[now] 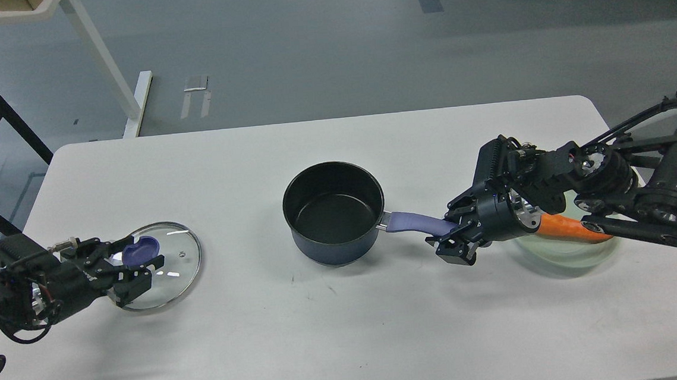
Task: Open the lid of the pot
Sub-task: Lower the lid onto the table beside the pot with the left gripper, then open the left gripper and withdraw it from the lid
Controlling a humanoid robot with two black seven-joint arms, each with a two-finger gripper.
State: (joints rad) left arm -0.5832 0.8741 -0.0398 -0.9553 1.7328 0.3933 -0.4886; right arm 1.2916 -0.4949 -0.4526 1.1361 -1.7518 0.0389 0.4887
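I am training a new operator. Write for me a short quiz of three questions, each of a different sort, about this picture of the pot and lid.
1. True or false: the lid sits on the pot.
2. Which part of the pot is the right gripper at? A) rim B) handle end C) base
3. Fill in: the carrot lies on a pale green ____.

Key: 1. False; it lies on the table by the left gripper. 2. B. 3. plate.

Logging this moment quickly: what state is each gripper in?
Left gripper: open around the lid knob.
Right gripper: shut on the pot handle.
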